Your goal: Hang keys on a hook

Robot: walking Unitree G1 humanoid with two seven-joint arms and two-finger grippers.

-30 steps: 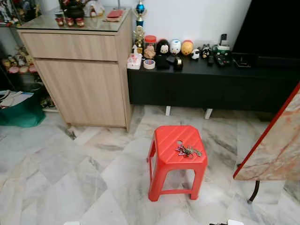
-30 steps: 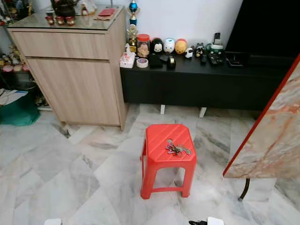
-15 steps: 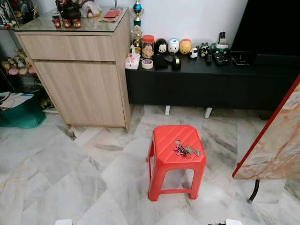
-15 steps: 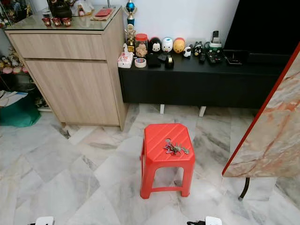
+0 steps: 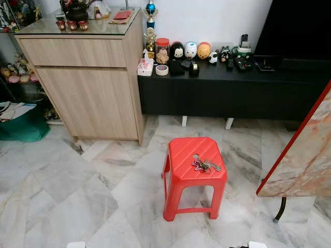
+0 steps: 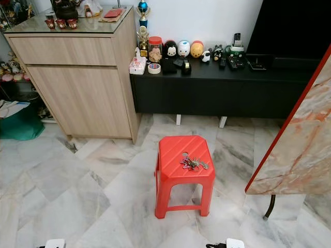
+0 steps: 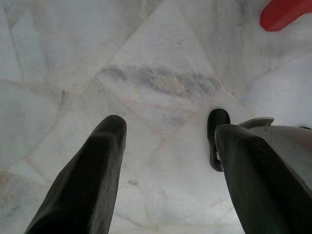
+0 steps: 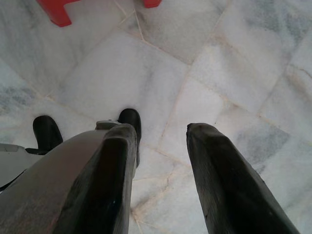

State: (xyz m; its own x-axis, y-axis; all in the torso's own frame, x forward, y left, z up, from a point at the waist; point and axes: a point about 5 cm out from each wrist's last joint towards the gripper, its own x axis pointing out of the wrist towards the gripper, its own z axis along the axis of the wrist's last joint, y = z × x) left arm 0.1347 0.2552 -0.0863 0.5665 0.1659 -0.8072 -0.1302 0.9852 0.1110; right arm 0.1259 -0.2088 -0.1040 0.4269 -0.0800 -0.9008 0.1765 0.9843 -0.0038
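Left eye view: a bunch of keys (image 5: pixel 206 165) lies on the seat of a red plastic stool (image 5: pixel 178 155), toward its right half, beside the round hole in the seat. The stool stands on a grey marble floor (image 5: pixel 62 181). Behind it runs a low black cabinet (image 5: pixel 232 95) whose top surface carries a jar with a red lid (image 5: pixel 163 50), a roll of tape (image 5: pixel 164 70), three round figurines and some remote controls. To the left of that stands a taller wooden cabinet (image 5: pixel 90 88) with a glass top. A marble-patterned slab with a red edge (image 5: pixel 302 155) leans in at the right.

Left wrist view: the left end effector (image 7: pixel 168 161) hangs over the floor, fingers spread wide apart, holding nothing; a corner of the stool shows beyond it.

Right wrist view: the right end effector (image 8: pixel 161 161) likewise points at the floor, fingers parted with a clear gap, empty, well apart from the keys.
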